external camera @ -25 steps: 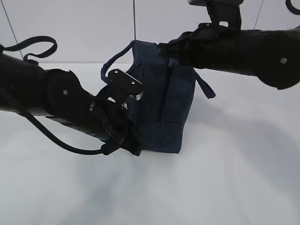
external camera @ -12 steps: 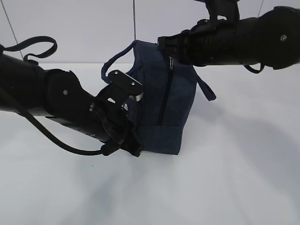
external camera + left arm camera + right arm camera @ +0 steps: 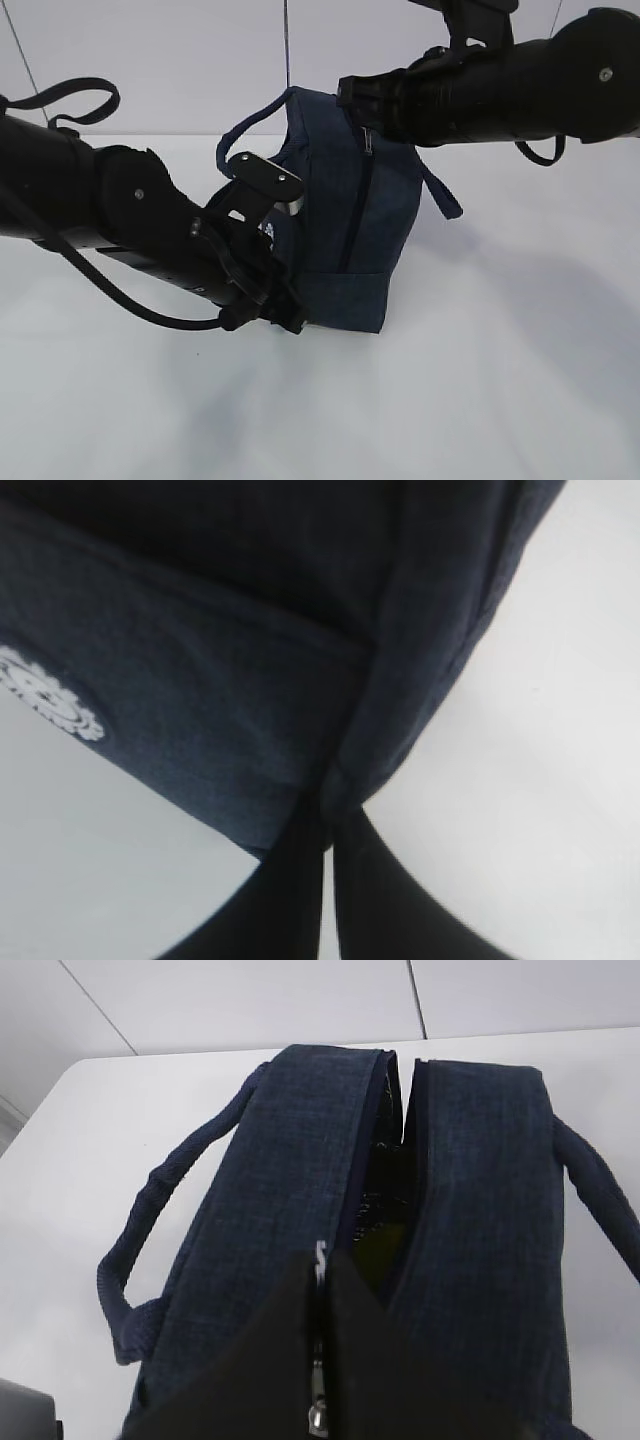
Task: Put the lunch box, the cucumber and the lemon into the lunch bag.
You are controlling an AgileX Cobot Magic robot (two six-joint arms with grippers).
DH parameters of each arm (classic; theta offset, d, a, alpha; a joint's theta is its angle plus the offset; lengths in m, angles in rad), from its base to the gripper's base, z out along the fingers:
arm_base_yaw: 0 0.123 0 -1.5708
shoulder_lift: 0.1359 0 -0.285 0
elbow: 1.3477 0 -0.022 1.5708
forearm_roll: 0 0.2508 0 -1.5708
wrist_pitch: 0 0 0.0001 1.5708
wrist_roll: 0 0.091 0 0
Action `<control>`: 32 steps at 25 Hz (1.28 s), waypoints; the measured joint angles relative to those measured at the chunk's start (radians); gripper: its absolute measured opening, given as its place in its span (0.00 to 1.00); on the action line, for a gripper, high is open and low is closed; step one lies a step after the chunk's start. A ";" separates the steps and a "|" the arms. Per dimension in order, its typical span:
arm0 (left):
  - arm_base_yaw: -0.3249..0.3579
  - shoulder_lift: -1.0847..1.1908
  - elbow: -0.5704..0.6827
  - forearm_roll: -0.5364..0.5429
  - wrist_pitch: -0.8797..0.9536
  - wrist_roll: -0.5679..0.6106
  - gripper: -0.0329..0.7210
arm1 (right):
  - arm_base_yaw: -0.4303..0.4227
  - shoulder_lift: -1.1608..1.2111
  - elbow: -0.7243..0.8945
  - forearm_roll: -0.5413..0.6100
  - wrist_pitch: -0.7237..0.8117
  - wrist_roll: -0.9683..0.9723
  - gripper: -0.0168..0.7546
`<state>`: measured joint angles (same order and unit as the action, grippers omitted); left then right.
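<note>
A: Item one, the lunch bag. Where does it stand?

B: On the white table, near the middle of the exterior view. Dark navy fabric, boxy. One loop handle arches off its left side, the other hangs down on the right. A white round printed emblem shows on one panel in the left wrist view.

A: Zipper?

B: Partly undone. In the right wrist view the top seam gapes along the far stretch, and something dark and glossy sits inside; what it is cannot be told.

A: Item two, the left gripper.

B: Low at the bag's near bottom corner. Its two black fingers are pressed together with a fold of the corner fabric pinched between them. Closed on the bag.

A: Item three, the right gripper.

B: At the top edge of the bag, above the zipper line. Fingers closed almost flat against each other, with the metal zipper pull nipped between them; a strip of zipper teeth shows just above the tips.

A: Lunch box, cucumber, lemon?

B: None can be identified in any view.

A: Anything else to list?

B: A pale wall behind the table.
</note>
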<state>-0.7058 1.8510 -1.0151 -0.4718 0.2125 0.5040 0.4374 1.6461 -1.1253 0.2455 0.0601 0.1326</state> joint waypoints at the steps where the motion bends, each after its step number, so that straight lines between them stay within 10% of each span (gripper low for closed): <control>1: 0.000 -0.002 0.000 -0.009 0.002 0.000 0.04 | 0.000 0.000 0.000 0.000 0.000 0.000 0.04; 13: 0.000 -0.120 0.000 -0.088 0.035 0.000 0.51 | 0.000 0.000 0.000 0.023 0.008 0.000 0.04; 32: -0.009 -0.115 -0.067 -0.135 -0.103 0.000 0.55 | 0.000 0.000 0.000 0.035 -0.002 0.000 0.04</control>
<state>-0.7146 1.7365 -1.0822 -0.6073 0.1099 0.5040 0.4374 1.6461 -1.1253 0.2801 0.0582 0.1326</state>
